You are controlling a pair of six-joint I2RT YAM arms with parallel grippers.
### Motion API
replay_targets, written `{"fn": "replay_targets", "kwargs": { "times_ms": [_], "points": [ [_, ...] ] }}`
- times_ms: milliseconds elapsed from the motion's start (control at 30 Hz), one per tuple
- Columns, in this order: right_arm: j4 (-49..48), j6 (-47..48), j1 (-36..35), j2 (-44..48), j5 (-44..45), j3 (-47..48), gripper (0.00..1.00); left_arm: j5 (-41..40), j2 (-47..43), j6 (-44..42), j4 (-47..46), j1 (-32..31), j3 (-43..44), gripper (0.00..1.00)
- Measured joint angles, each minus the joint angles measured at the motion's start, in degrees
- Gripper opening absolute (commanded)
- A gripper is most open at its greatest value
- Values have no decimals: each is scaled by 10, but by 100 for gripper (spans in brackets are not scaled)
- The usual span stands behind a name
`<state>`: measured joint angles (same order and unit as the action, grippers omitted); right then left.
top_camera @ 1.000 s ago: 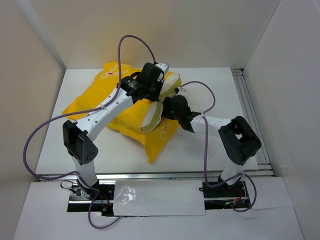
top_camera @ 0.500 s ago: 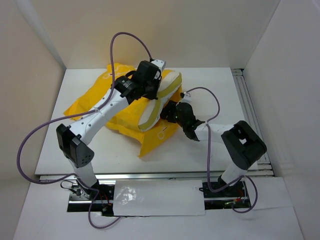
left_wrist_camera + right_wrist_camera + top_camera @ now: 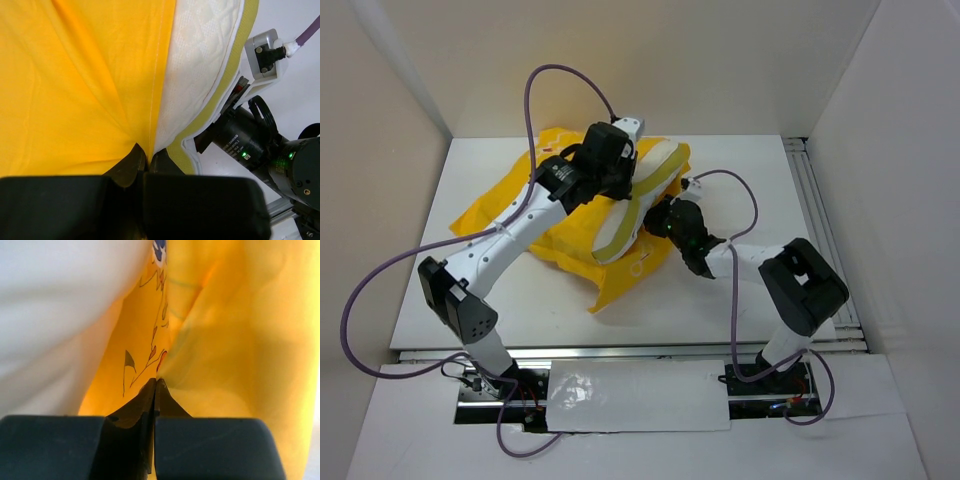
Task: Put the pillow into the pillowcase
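Top view: yellow pillowcase [image 3: 495,205] lies crumpled on the white table [image 3: 740,160], spread from left of centre toward the upper middle of the frame, with one corner trailing down toward lower centre. Cream-white pillow [image 3: 628,210] sits at the pillowcase's right side as a tilted band running from upper right to lower left, partly wrapped in yellow cloth, its pale yellow-green edge showing. The part inside cannot be seen. Left gripper [image 3: 623,175] is at the left side of the pillow's middle; right gripper [image 3: 662,222] is just right of the pillow's middle, low by the cloth. A purple cable [image 3: 565,78] loops above the left arm. Left wrist view: left gripper [image 3: 145,159] jaws pinched together on the pillowcase [image 3: 85,85] hem, right at the seam where yellow cloth meets the quilted pillow [image 3: 195,65]. Whether the pillow's edge is caught too, cannot tell. The right arm's black wrist housing [image 3: 245,145] is at lower right, close beside the pillow's edge. Right wrist view: right gripper [image 3: 155,385] jaws closed tight on a fold of pillowcase [image 3: 225,330], printed dark lines beside the pinch; pillow [image 3: 55,305] a white blur filling the upper left.
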<state>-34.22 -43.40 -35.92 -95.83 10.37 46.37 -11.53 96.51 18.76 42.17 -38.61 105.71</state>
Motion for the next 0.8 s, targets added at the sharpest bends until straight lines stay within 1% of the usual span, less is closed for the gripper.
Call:
{"fn": "replay_targets", "kwargs": {
  "times_ms": [133, 200, 233, 300, 367, 467, 567, 667, 800],
  "points": [
    [35, 11, 2, 9, -1, 13, 0, -9, 0, 14, -7, 0, -7, 0],
    [73, 19, 7, 36, -10, 10, 0, -33, 9, 28, -11, 0, -7, 0],
    [89, 23, 10, 54, -16, 6, 0, -51, 19, 41, -17, -1, -7, 0],
    [135, 35, 26, 122, -35, -13, 0, -89, 52, 73, -21, 6, 0, 0],
    [171, 46, 41, 181, -46, -22, 0, -100, 96, 98, -20, 23, 14, 0],
    [228, 72, 64, 271, -46, -41, 0, -92, 150, 130, -28, 62, 5, 0],
    [273, 88, 93, 340, -53, -58, 0, -68, 165, 147, -37, 96, -49, 0],
    [287, 99, 124, 376, -90, -62, 0, -64, 162, 145, -40, 112, -95, 0],
    [280, 116, 157, 388, -161, -70, 0, -58, 156, 137, -60, 114, -105, 0]
  ]
}}
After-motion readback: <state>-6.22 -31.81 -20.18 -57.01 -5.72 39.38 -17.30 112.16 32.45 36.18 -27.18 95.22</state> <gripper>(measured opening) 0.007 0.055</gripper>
